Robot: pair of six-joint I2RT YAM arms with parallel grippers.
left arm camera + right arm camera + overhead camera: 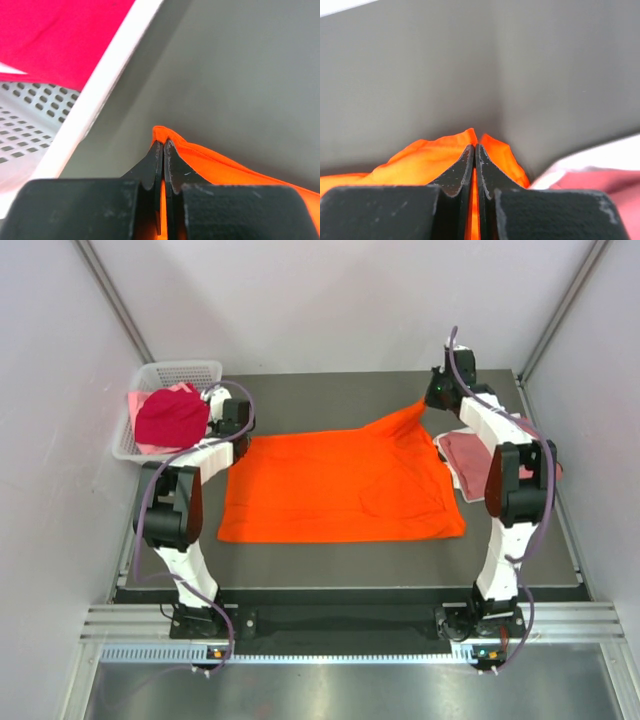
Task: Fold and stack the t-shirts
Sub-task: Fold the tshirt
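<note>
A bright orange t-shirt (340,490) lies spread on the dark table, and both grippers hold its far edge. My left gripper (238,436) is shut on its far left corner, and orange cloth (225,167) shows pinched between the left gripper's (164,145) jaws. My right gripper (428,400) is shut on the far right corner, lifted and pulled toward the back. In the right wrist view the cloth (420,160) bulges on both sides of the gripper (476,147). A folded dusty rose t-shirt (462,455) lies at the right, partly under the right arm. A crimson t-shirt (172,418) sits in the basket.
The white lattice basket (160,375) stands at the far left, just beside my left gripper, with its rim (105,85) close in the left wrist view. Pink cloth (150,400) lies under the crimson shirt. Grey walls enclose the table on three sides.
</note>
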